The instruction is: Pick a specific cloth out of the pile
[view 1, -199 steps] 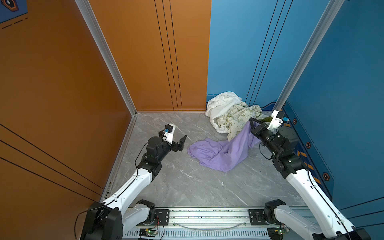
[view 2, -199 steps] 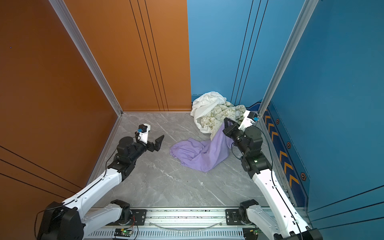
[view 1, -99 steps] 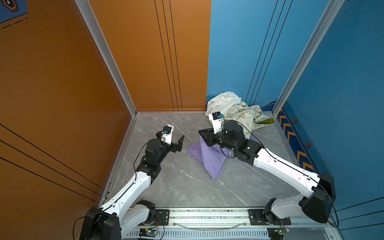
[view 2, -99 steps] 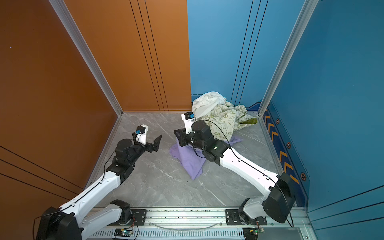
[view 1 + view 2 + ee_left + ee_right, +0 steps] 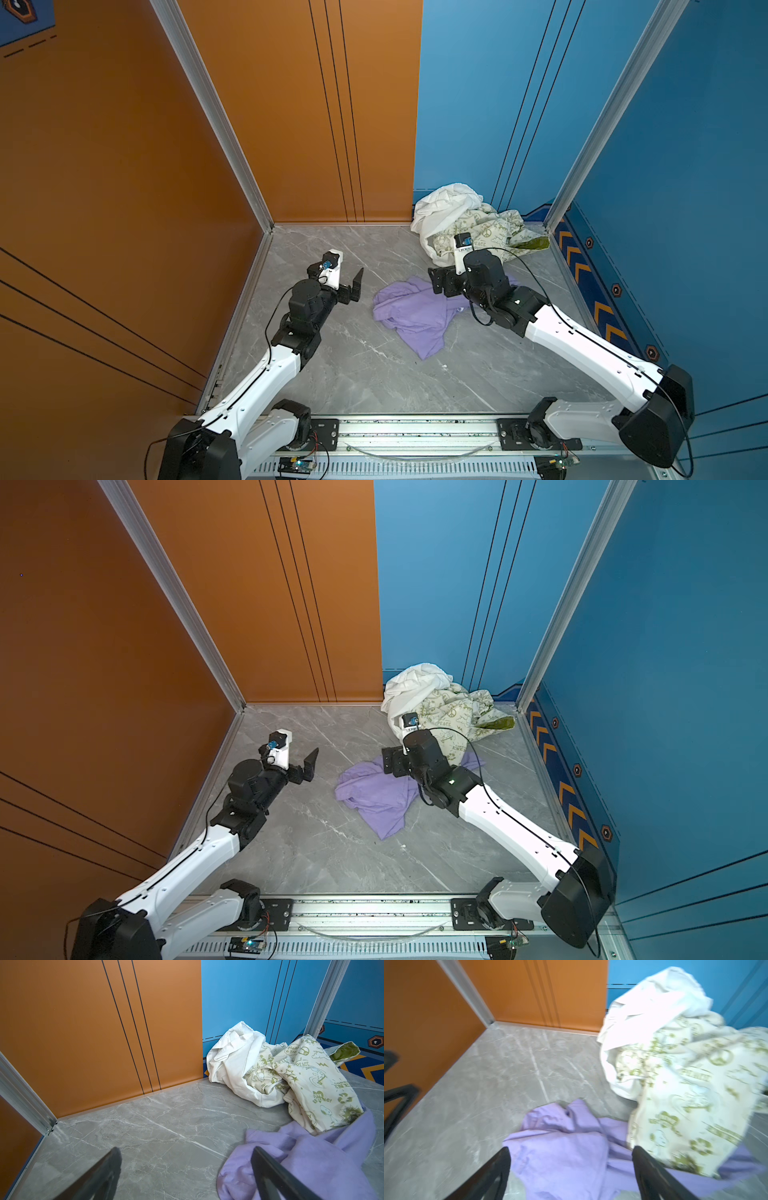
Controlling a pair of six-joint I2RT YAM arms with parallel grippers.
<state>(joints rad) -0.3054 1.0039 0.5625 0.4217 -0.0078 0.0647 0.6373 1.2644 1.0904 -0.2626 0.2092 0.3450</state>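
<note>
Right wrist view: your right gripper (image 5: 571, 1151) hangs over the cloth (image 5: 560, 1159), jaws wide apart, gripping nothing.
Left wrist view: your left gripper (image 5: 186, 1149) is spread too, empty.
Cloth spot: crumpled on the grey table (image 5: 374, 374), one edge tucked under the pile (image 5: 465, 220).

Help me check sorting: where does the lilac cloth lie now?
In both top views the lilac cloth lies mid-table, its far edge under the pile, the open right gripper just over it.

White links (image 5: 270, 370) meet at black joints (image 5: 309, 305), ending in a black left claw (image 5: 187, 1169) and right claw (image 5: 571, 1167).
</note>
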